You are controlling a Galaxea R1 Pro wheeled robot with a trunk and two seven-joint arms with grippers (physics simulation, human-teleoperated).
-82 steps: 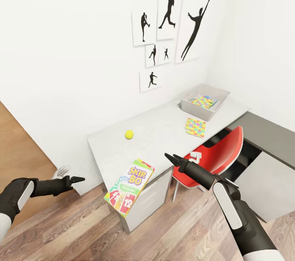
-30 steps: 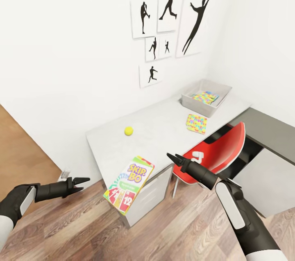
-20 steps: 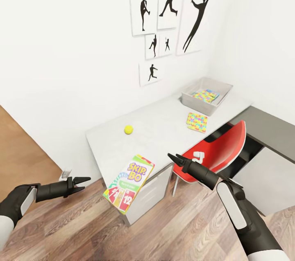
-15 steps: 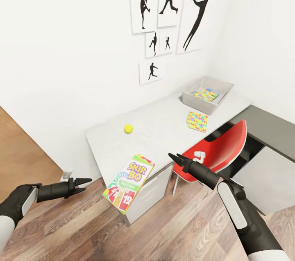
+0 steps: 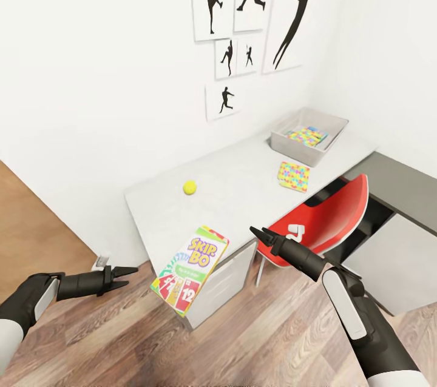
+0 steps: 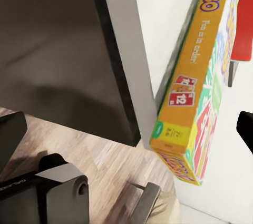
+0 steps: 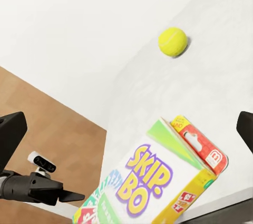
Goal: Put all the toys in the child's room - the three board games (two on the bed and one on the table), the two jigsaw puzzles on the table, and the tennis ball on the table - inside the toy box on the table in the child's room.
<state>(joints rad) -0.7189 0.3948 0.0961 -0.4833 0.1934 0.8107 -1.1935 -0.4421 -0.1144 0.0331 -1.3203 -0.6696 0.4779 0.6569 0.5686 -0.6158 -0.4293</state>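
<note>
The table (image 5: 243, 184) runs along the white wall under the baseball-player silhouettes (image 5: 255, 17), its long pale top stretching away to the corner, where a lower dark-grey desk (image 5: 400, 184) meets it. A red chair (image 5: 331, 223) is tucked in at the near side.

The toy box (image 5: 285, 139) sits at the far end of the table, its long side angled toward the wall, with one jigsaw puzzle (image 5: 307, 135) lying flat inside. The second jigsaw puzzle (image 5: 294, 176) lies flat just in front of the box, apart from it.

The SKIP-BO board game (image 5: 191, 269) lies at the near corner, its long axis running from the table's middle out toward the floor, and its lower end sticks out past the edge. The tennis ball (image 5: 190, 187) rests farther in, well apart from the game.

The left gripper (image 5: 124, 272) hangs low over the wood floor, left of the game and clear of it, its fingers wide open with nothing between them. The right gripper (image 5: 257, 234) hovers just right of the game, pointing toward it, fingers wide open and empty.
</note>
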